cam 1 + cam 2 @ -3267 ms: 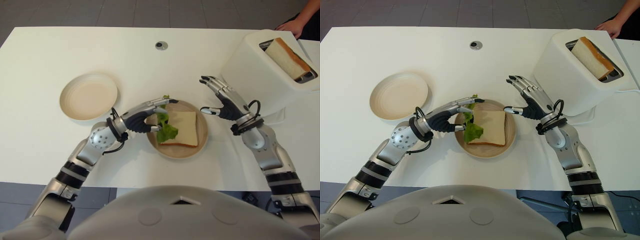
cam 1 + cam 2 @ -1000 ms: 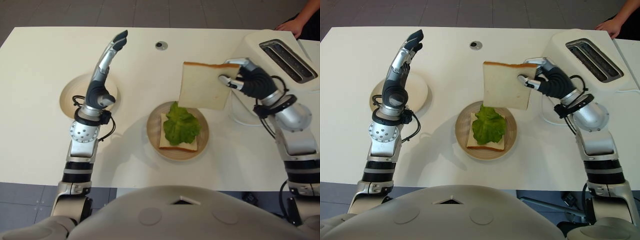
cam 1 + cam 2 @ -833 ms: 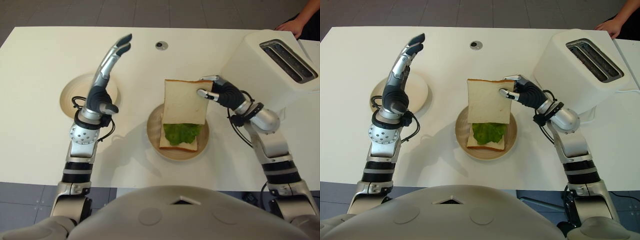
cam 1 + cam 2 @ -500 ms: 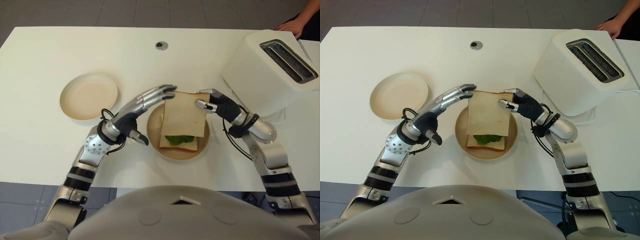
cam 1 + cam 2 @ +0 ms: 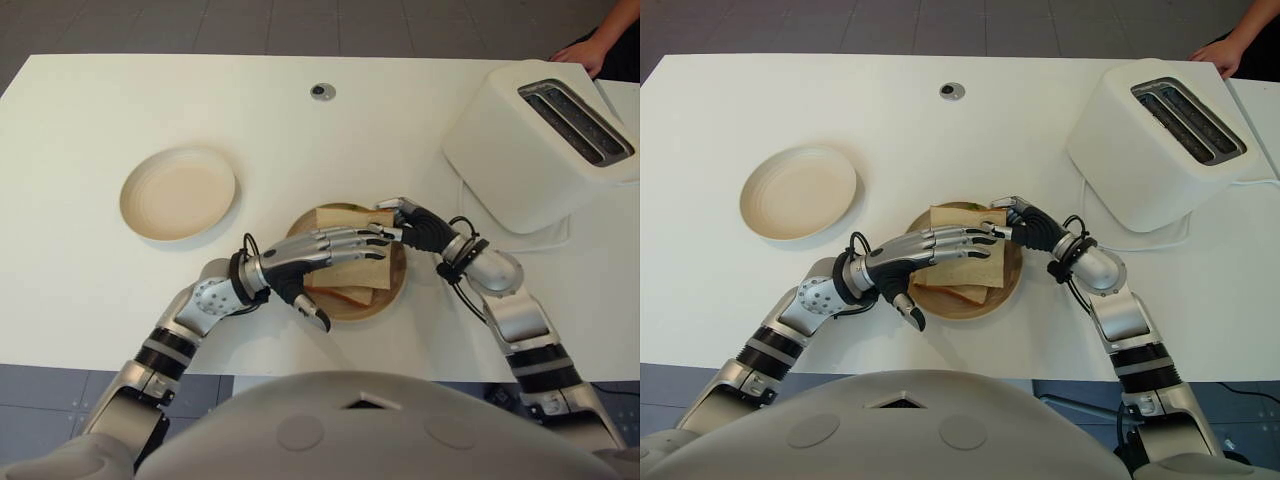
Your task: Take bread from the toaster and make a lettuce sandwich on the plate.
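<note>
The left robot hand [image 5: 310,255] lies open, fingers flat above the top slice of white bread [image 5: 345,218], which sits beneath it on the round tan plate [image 5: 390,295]. The right robot hand [image 5: 422,228] pinches that slice's far right corner.

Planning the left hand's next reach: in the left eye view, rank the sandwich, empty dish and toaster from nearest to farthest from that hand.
1. Sandwich, directly under the left hand.
2. Empty dish, to its left.
3. Toaster, far right corner.
</note>
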